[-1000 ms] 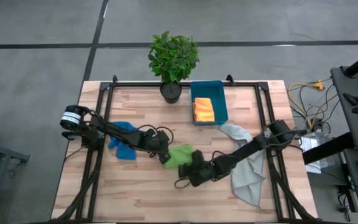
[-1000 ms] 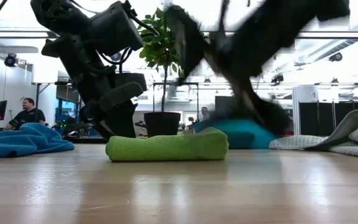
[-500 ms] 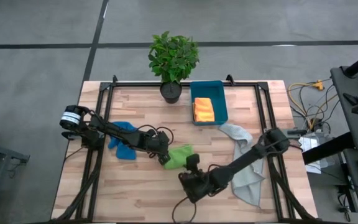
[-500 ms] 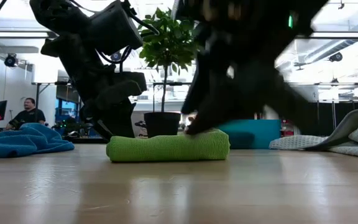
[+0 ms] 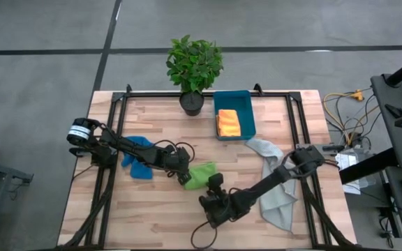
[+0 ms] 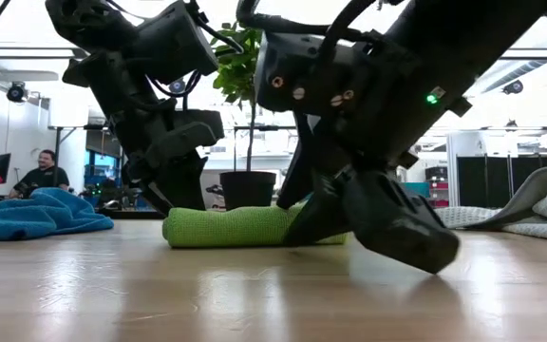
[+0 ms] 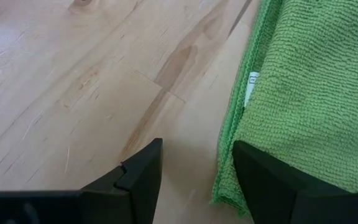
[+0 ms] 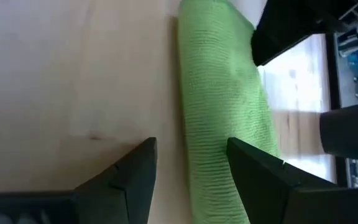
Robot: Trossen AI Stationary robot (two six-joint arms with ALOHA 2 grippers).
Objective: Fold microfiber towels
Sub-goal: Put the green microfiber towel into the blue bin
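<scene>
Blue towel (image 5: pixel 137 159) bunched at the wooden surface's (image 5: pixel 152 216) left, left gripper (image 5: pixel 185 179) with jaws spread at the folded lime green towel's (image 5: pixel 202 172) edge, right gripper (image 5: pixel 216 184) just beside it, jaws spread and empty, orange towel (image 5: pixel 228 123) inside the teal bin (image 5: pixel 248 111), pale grey towel (image 5: pixel 279 192) draped at right.

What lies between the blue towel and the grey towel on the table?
In the high view, the folded green towel lies between the blue towel and grey towel, flanked by left gripper and right gripper.

You looked straight down overhead, level from the tabletop, closely from both wrists, all sharing the lime green towel (image 5: pixel 202 173).
</scene>
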